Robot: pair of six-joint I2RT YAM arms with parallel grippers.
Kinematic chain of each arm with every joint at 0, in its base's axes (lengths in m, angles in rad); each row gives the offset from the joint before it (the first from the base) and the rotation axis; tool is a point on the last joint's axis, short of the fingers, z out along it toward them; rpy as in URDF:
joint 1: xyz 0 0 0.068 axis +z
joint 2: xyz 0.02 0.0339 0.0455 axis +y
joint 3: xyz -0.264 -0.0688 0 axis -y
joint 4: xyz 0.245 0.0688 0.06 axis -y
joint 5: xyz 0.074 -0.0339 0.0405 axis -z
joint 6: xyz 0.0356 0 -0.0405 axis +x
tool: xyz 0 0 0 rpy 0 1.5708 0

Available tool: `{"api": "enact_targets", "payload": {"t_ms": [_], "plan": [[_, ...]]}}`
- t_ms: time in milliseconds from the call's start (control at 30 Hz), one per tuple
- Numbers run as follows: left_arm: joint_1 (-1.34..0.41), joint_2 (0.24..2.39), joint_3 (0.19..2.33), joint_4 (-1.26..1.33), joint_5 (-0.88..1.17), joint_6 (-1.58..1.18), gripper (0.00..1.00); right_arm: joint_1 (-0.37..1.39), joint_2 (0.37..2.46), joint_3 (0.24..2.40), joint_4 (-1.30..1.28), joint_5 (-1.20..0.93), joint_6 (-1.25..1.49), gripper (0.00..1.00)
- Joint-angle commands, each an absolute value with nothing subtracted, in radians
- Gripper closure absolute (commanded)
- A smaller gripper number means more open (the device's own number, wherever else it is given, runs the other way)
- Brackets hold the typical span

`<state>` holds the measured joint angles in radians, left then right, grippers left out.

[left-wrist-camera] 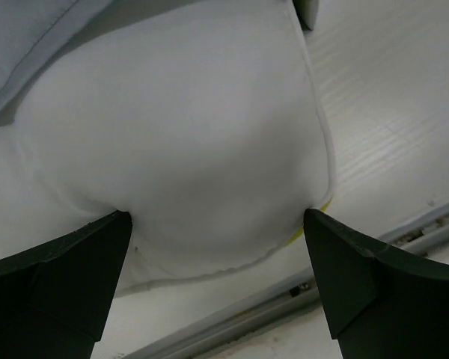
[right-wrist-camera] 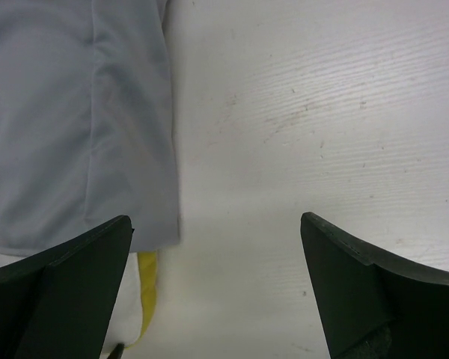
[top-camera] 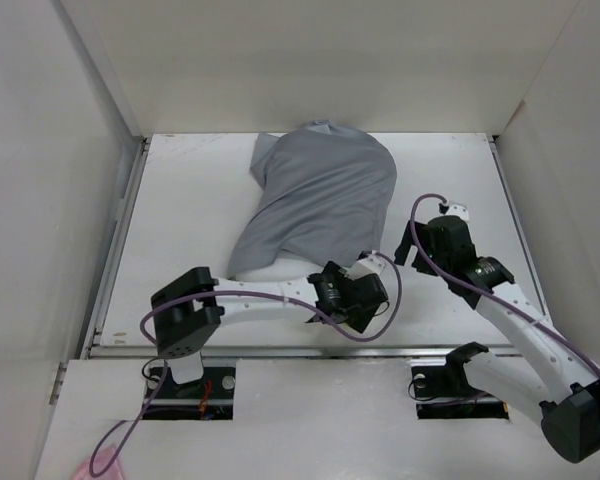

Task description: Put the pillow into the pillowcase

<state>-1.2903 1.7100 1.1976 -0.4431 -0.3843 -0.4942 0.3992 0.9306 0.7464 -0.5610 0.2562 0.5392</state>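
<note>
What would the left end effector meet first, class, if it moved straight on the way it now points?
Most likely the pillow: its bare white end bulges directly ahead between the open fingers of the left end effector, below the pillowcase edge. Whether the two are touching is unclear.

readable text: none is showing in any of the three views
labels, brands, numbers, signs: nothing legible is appearing on any surface
</note>
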Motion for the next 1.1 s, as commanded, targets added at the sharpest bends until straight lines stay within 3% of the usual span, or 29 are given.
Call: {"api": "enact_targets", "payload": {"t_ms": [0, 33, 67, 100, 133, 167, 267, 400, 733, 967, 1000, 1067], "plan": [[-1.29, 1.776, 1.252, -0.471, -0.48, -0.503, 0.0, 0.393, 0.907, 0.736, -0.528, 0.216, 0.523, 0.01], [-1.29, 1.798, 1.252, -0.471, -0.491, -0.515, 0.04, 0.393, 0.907, 0.724, -0.528, 0.201, 0.523, 0.01], [-1.29, 1.819, 1.264, -0.482, -0.514, -0.526, 0.18, 0.393, 0.894, 0.724, -0.528, 0.192, 0.523, 0.01], [-1.29, 1.866, 1.275, -0.497, -0.54, -0.543, 0.4, 0.393, 0.885, 0.71, -0.519, 0.178, 0.512, 0.01], [-1.29, 1.888, 1.299, -0.54, -0.572, -0.57, 0.84, 0.393, 0.885, 0.701, -0.508, 0.146, 0.497, 0.01], [-1.29, 1.907, 1.311, -0.567, -0.601, -0.593, 1.0, 0.393, 0.876, 0.683, -0.485, 0.131, 0.488, 0.01], [-1.27, 1.93, 1.385, -0.716, -0.744, -0.767, 1.0, 0.393, 0.876, 0.648, -0.454, 0.066, 0.448, 0.01], [-1.26, 1.801, 1.396, -0.75, -0.865, -0.854, 1.0, 0.393, 0.919, 0.571, -0.304, 0.003, 0.405, 0.01], [-1.209, 1.68, 1.465, -0.715, -0.874, -0.741, 1.0, 0.521, 0.959, 0.569, -0.114, -0.065, 0.365, 0.06], [-1.209, 1.698, 1.505, -0.727, -0.865, -0.741, 1.0, 0.546, 1.158, 0.704, -0.031, 0.017, 0.318, 0.06], [-1.209, 1.698, 1.517, -0.738, -0.865, -0.741, 1.0, 0.546, 1.204, 0.721, -0.031, 0.017, 0.318, 0.08], [-1.209, 1.698, 1.526, -0.752, -0.865, -0.753, 1.0, 0.546, 1.238, 0.75, -0.022, 0.117, 0.347, 0.22]]}}
